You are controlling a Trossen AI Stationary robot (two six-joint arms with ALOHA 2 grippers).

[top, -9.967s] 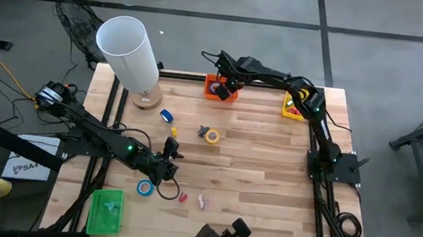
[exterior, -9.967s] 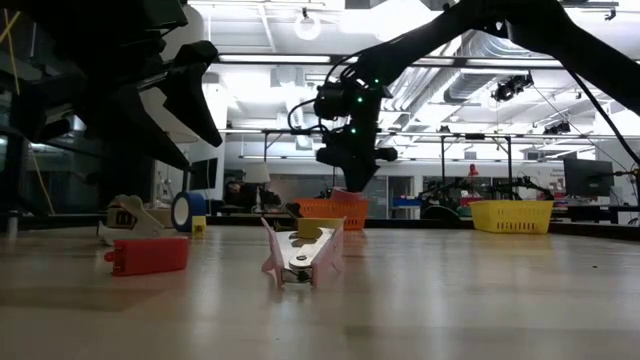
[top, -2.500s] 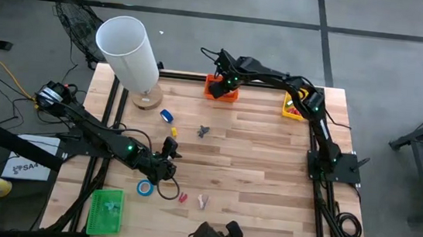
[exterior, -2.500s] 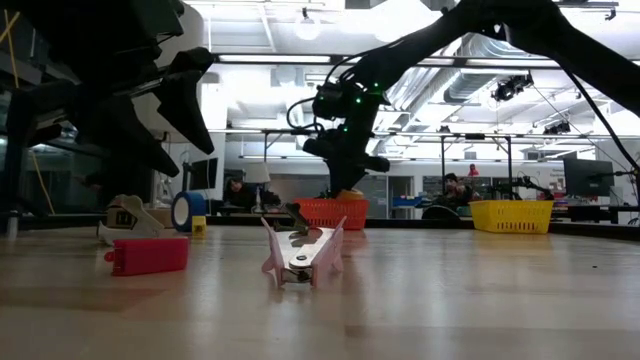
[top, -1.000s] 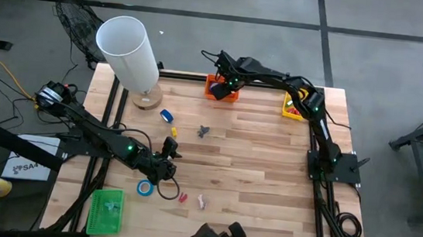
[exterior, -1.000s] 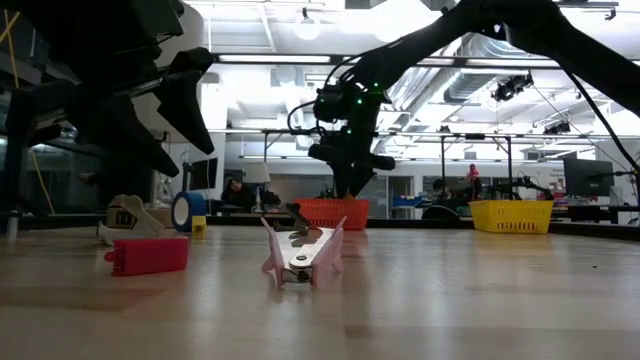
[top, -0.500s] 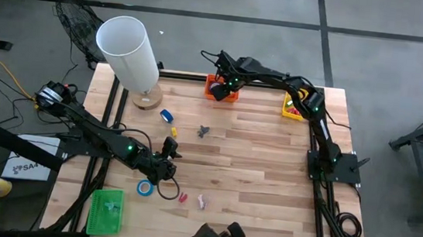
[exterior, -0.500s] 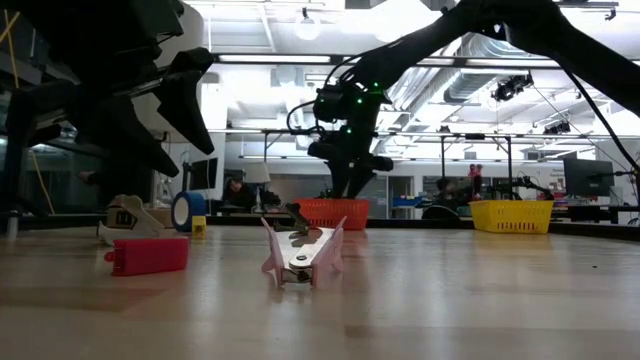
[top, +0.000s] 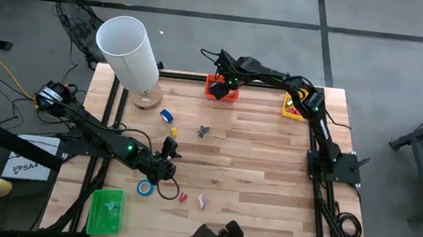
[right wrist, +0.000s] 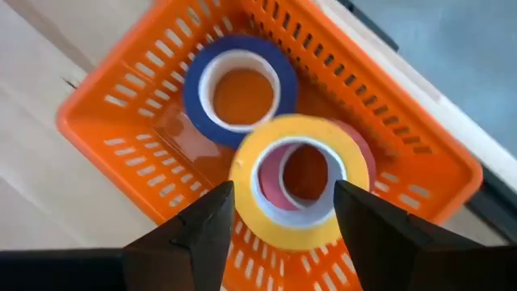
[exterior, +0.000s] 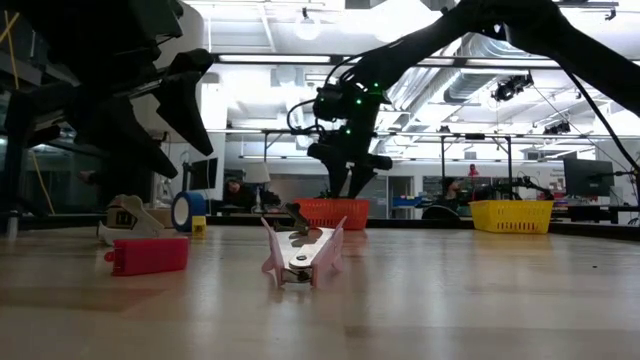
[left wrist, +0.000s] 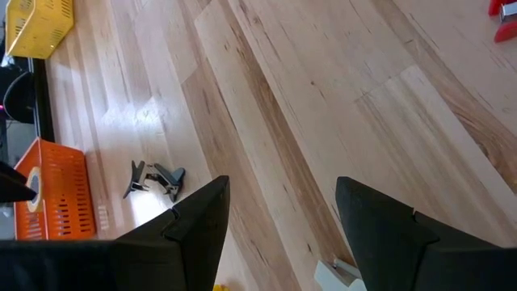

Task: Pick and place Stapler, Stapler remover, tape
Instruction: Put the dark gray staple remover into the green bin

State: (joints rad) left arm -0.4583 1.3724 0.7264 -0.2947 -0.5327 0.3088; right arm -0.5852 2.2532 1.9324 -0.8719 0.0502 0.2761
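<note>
Pink tape [right wrist: 355, 153] mostly under yellow tape [right wrist: 295, 194]

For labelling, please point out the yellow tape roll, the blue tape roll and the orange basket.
yellow tape roll [right wrist: 246, 212]: right wrist view, its yellow band.
blue tape roll [right wrist: 194, 103]: right wrist view, its blue band.
orange basket [right wrist: 113, 149]: right wrist view, slotted wall.

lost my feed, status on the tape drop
Right end effector open over orange basket. Yellow tape released inside it. Left end effector open, idle.
</note>
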